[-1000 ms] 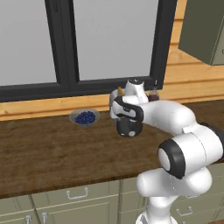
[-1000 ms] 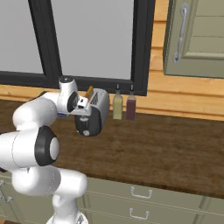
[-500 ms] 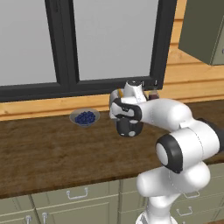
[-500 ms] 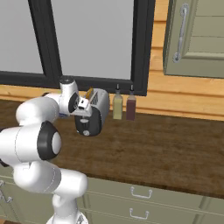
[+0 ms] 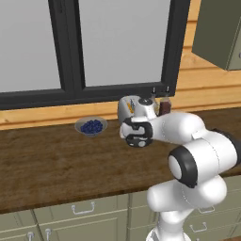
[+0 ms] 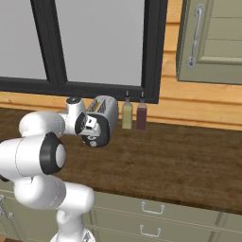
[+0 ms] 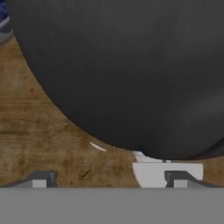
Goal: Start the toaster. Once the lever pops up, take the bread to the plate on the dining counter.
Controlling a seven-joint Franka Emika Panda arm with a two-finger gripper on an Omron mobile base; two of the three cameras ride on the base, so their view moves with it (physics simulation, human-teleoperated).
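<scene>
- Since a moment ago my hand has moved clearly downward, staying pressed up against the front end of the toaster.
- In the hand view my gripper sits right at the toaster's black end panel, so close that the dark panel takes up most of the picture.
- My two fingertips are wide apart, with nothing between them.
- I cannot make out the lever, because the panel is too close and dark.
- A small white patch shows by my right fingertip; I cannot tell what it is.
- The toaster stands on the long wood worktop, and my hand covers its front end.
- In the left base view I see its silver side poking out behind my hand.
- Just past the toaster, two bottles stand side by side near the wall.
- Off to the left, a grey bowl of blueberries sits near the window sill.
- Behind it all is the big dark-framed window.
</scene>
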